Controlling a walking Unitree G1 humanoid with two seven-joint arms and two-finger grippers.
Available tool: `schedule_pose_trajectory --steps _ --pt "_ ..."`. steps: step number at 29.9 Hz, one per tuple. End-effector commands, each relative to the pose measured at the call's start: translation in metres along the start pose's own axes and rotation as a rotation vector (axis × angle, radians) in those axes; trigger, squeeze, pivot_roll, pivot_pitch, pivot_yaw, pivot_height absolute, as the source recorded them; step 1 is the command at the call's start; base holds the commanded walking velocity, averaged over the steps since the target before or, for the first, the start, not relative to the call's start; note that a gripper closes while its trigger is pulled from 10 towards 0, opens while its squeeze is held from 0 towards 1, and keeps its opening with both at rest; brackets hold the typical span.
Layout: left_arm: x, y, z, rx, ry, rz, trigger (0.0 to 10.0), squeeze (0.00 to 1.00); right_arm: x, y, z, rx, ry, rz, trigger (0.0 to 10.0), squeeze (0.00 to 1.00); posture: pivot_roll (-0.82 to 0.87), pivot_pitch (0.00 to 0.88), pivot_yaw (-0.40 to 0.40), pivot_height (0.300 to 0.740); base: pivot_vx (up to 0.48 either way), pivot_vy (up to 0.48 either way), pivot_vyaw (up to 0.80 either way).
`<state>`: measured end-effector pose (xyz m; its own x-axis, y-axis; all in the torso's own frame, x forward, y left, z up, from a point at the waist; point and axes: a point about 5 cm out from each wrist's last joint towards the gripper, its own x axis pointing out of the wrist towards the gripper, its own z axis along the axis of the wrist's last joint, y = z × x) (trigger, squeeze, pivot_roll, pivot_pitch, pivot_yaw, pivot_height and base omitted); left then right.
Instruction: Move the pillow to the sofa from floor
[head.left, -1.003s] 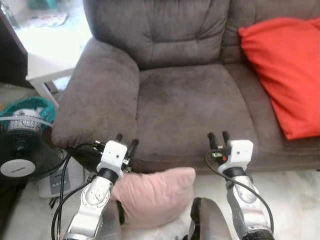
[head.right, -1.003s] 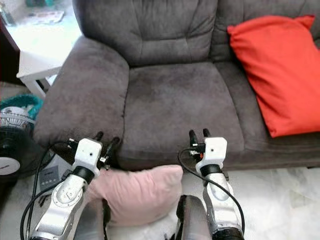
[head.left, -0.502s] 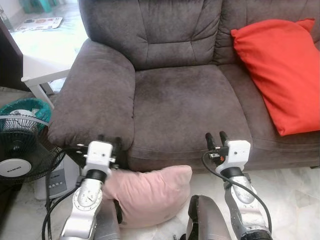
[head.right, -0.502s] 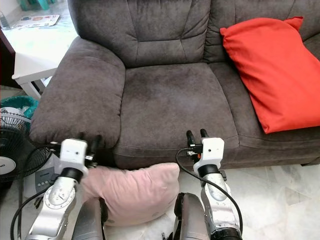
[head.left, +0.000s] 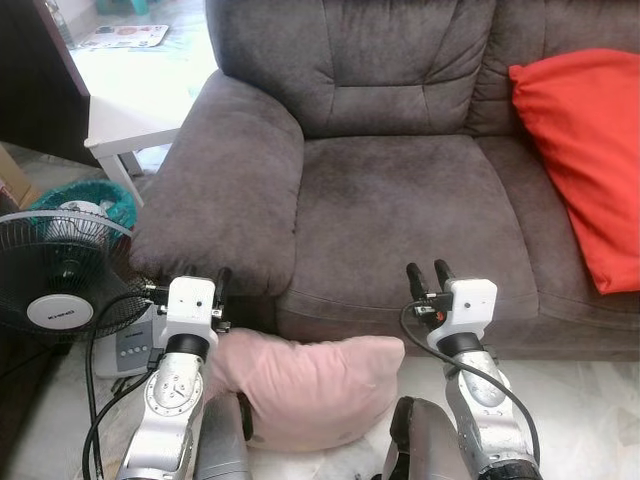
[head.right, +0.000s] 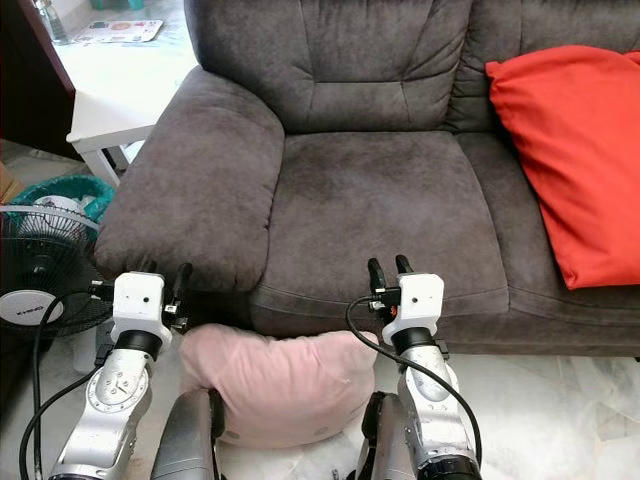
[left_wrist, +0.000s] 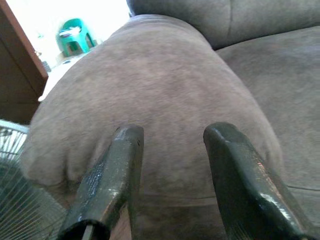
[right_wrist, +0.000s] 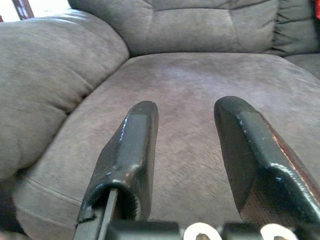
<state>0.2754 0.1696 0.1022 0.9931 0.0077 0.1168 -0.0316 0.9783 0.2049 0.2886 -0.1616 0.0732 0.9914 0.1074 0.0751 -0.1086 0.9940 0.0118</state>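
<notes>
A pink pillow (head.left: 305, 385) lies on the pale floor against the front of the grey-brown sofa (head.left: 400, 200), between my two arms. My left gripper (head.left: 207, 275) is above the pillow's left end, open and empty. It points at the front of the sofa's armrest (left_wrist: 165, 85). My right gripper (head.left: 427, 270) hovers just beyond the pillow's right end, open and empty, facing the seat cushion (right_wrist: 200, 80). Neither gripper touches the pillow.
A red pillow (head.left: 590, 150) leans on the sofa at the right. A black fan (head.left: 60, 290) stands at the left beside a grey box (head.left: 135, 345) with cables. Behind them are a teal basket (head.left: 90, 195), a white table (head.left: 140, 110) and a dark cabinet (head.left: 40, 90).
The camera has shifted, so the sofa sits further right in view. My left gripper has swung outward from over the pillow toward the armrest's front. The right gripper holds its pose.
</notes>
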Motion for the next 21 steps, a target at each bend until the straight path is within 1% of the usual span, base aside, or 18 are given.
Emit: schedule_pose_trajectory --steps 1,11,16,21 --pt "-0.0019 -0.0018 -0.0049 0.006 0.017 -0.022 10.0 0.0 -0.0013 -0.0023 0.0014 0.003 -0.001 -0.01 10.0 0.0 0.14 0.094 -0.019 0.551 0.0 0.0 0.0" --pt "-0.0012 -0.0013 -0.0063 0.005 0.02 -0.021 10.0 0.0 -0.0009 0.0 0.0012 0.0 0.005 -0.001 10.0 0.0 0.14 0.092 -0.018 0.551 0.0 0.0 0.0" --pt "-0.0007 -0.0019 -0.0091 0.004 0.033 -0.023 10.0 0.0 0.0006 0.0003 0.0009 -0.001 0.017 -0.004 10.0 0.0 0.14 0.091 -0.018 0.521 0.0 0.0 0.0" --pt "-0.0018 -0.0014 -0.0134 -0.015 0.055 -0.016 10.0 0.0 0.0003 0.0005 0.0008 -0.003 0.019 -0.001 10.0 0.0 0.14 0.091 -0.018 0.491 0.0 0.0 0.0"
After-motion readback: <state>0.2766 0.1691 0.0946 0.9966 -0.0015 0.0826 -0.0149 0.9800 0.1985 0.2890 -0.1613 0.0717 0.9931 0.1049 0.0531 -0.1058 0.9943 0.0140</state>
